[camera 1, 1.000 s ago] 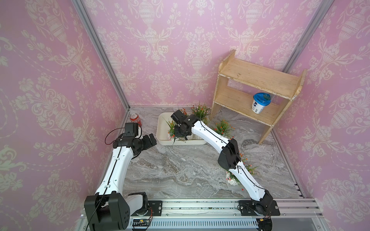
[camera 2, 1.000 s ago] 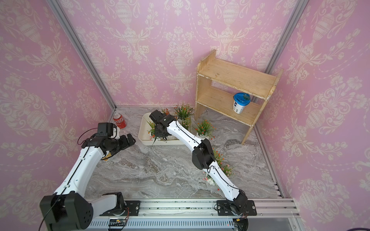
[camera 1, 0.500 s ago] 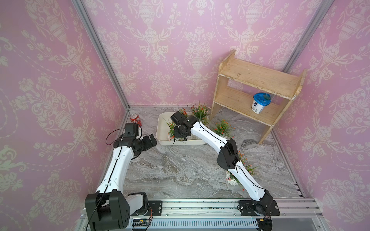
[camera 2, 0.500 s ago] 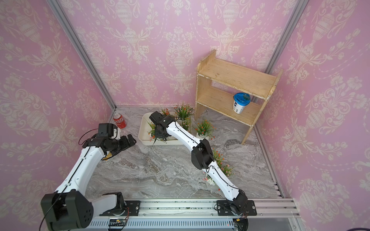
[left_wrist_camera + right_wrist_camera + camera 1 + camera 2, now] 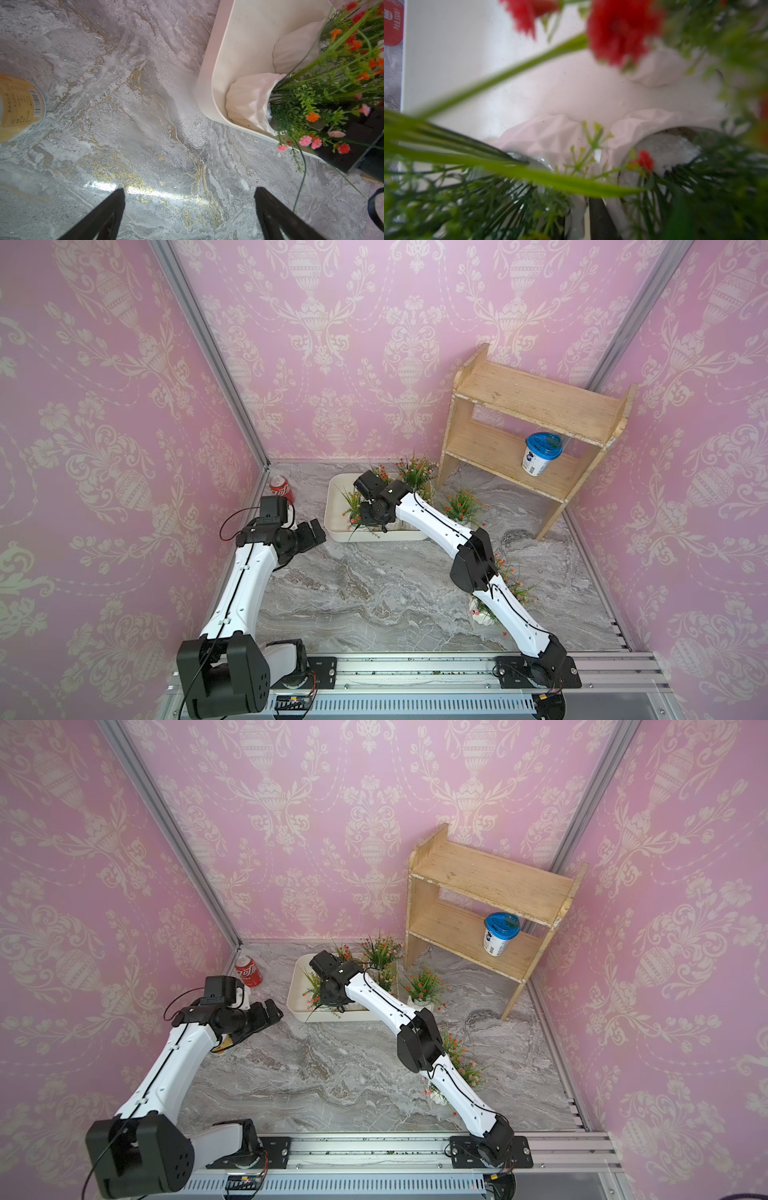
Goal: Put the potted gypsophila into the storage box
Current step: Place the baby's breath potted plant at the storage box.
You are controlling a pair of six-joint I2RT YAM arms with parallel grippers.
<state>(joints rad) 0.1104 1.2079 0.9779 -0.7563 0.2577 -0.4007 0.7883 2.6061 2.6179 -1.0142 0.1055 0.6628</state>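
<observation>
Pink damask wallpaper [image 5: 374, 344] closes in three sides of a grey marbled table [image 5: 374, 585]. A two-tier wooden shelf [image 5: 528, 402] stands in the far right corner. From the near rail the left arm [image 5: 245, 585] and the right arm [image 5: 432, 522] both reach toward the cream storage box [image 5: 331, 506], which lies at the back of the table, just beside the shelf's foot.

Of the potted gypsophila [image 5: 249, 104], the left wrist view shows two inside the box, close together near one corner. Another pot [image 5: 463, 506] stands on the table between box and shelf, and more sprigs and blossoms [image 5: 513, 587] show on the table under the right arm's elbow. One more clump [image 5: 415, 472] rises at the box's far end; inside it or just behind, I cannot tell.

The right pincer [image 5: 376, 524] is down inside the box among a pot's greenery. Leaves crowd its wrist view, so whether it grips anything cannot be told. The left pincer [image 5: 190, 189] hovers over bare table just beside the box's left wall, spread wide and empty.

A blue-lidded tub [image 5: 540, 456] sits on the shelf's lower tier. A red soda can [image 5: 281, 488] stands in the far left corner.
</observation>
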